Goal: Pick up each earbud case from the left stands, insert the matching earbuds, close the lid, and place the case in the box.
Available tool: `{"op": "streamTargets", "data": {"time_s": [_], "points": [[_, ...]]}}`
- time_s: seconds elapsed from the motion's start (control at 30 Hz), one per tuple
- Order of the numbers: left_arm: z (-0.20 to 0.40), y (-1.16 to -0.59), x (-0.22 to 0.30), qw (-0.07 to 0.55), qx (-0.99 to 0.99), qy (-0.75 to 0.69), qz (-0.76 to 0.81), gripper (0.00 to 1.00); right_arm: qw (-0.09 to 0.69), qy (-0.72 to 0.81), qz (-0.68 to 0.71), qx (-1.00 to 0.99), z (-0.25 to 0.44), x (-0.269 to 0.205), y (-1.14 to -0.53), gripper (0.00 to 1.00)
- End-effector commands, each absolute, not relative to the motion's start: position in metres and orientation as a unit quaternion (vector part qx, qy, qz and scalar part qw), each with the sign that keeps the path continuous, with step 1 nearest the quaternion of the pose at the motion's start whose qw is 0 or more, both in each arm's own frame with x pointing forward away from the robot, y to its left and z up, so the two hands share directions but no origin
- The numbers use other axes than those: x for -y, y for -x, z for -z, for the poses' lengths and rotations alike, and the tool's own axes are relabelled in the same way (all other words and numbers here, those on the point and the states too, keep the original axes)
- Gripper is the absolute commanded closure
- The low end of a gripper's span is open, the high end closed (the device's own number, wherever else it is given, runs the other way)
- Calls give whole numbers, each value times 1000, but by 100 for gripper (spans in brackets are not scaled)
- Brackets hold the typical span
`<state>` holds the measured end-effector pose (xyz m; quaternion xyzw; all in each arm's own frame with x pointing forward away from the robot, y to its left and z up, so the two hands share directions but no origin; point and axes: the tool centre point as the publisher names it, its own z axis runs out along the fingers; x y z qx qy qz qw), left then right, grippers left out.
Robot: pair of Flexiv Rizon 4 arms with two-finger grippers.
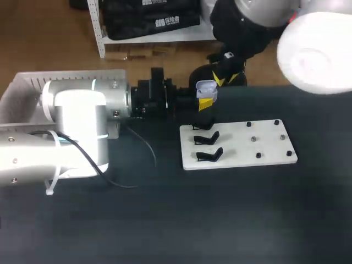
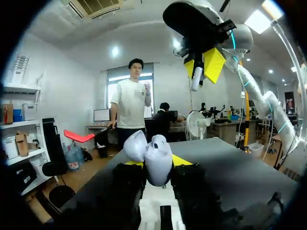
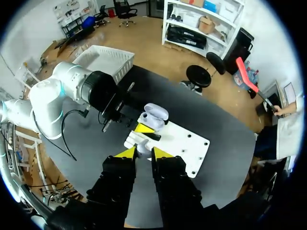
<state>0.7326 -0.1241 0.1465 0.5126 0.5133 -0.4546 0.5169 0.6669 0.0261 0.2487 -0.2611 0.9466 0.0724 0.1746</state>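
— Where is the case now?
— The case (image 2: 156,160) is up in the air, over the corner of the board (image 1: 264,149) and close to the stands (image 1: 209,155). Its lid (image 2: 135,146) is open. The left gripper (image 1: 204,103) clamps it from two sides, with the yellow tips pressed against its body.
— And the earbud?
— One earbud (image 2: 195,79) hangs higher than the case, off to one side, and does not touch it. The right gripper (image 2: 204,67) pinches it between almost closed fingers (I cannot tell whether it is the left bud or the right one).
— Which step is this, then?
— In my judgement it is the inserting step. This case is already lifted from its stand. Closing the lid and placing the case are not yet done.
— What does the next move need?
— The right gripper must come sideways and down and put the earbud into the matching socket, turned the correct way. The left gripper must hold the case steady and upright. If the bud is turned wrong, I think it will not sit and the lid will not shut. The box (image 1: 22,88) is well apart, at the left of the table.
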Motion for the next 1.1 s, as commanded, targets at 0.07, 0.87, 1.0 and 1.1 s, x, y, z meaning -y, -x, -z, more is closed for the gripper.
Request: {"op": "streamTargets", "data": {"time_s": [0.07, 0.87, 1.0, 1.1], "points": [[-145, -732, 124, 519, -512, -512, 454, 100, 147, 268, -63, -950, -238, -47, -682, 100], [-145, -732, 124, 519, -512, -512, 454, 100, 127, 261, -38, -956, -207, -63, -709, 100], [-145, -732, 124, 519, -512, -512, 454, 100, 127, 265, -35, -955, -205, -59, -709, 100], [-145, -732, 124, 519, -512, -512, 454, 100, 126, 267, -34, -955, -202, -58, -708, 100]]}}
